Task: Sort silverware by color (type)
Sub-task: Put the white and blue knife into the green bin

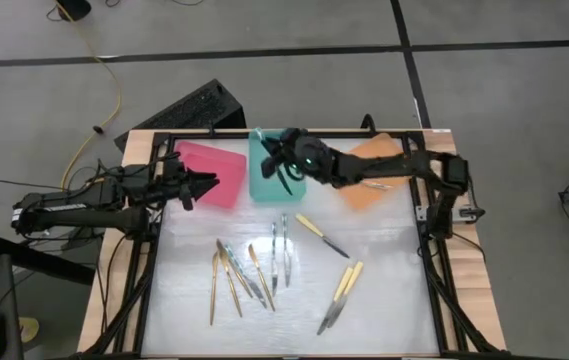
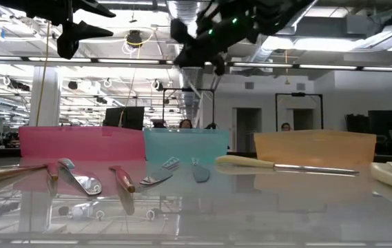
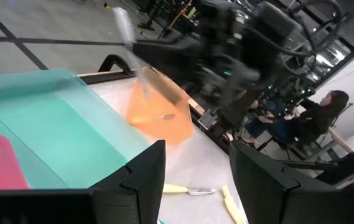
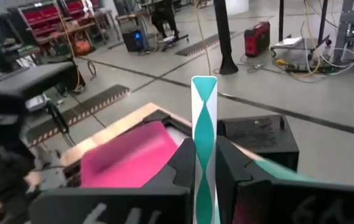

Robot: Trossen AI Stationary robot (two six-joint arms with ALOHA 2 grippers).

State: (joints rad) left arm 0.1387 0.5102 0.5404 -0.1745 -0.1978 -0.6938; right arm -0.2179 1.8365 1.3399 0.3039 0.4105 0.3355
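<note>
Silverware [image 1: 264, 272] is lying scattered over the near half of the table [image 1: 384, 300], and the two arms are hanging above the three trays along the far edge. Taking the high view as a clock face centred on the table, the right gripper [image 1: 286, 160] is hovering at about twelve o'clock, over the teal tray [image 1: 264, 185]. Its fingers are pinching a teal-handled utensil [image 4: 204, 149], which in the right wrist view is standing straight up between them. The left gripper [image 1: 204, 185] is waiting at about ten o'clock, over the pink tray [image 1: 226, 185], with its fingers [image 3: 133, 180] spread apart and nothing between them.

The orange tray [image 1: 364, 195] is sitting at about one o'clock, with the right arm reaching across above it. At least one small utensil is showing inside it in the left wrist view.

On the table top, a fan of mostly tan-handled pieces is lying at about seven o'clock. Two teal-handled utensils [image 1: 279, 250] are lying side by side near the centre. A pale yellow knife [image 1: 322, 236] is lying at about three o'clock, and two more pale yellow pieces [image 1: 342, 295] are lying at about five o'clock.

People are sitting in the room beyond the table.
</note>
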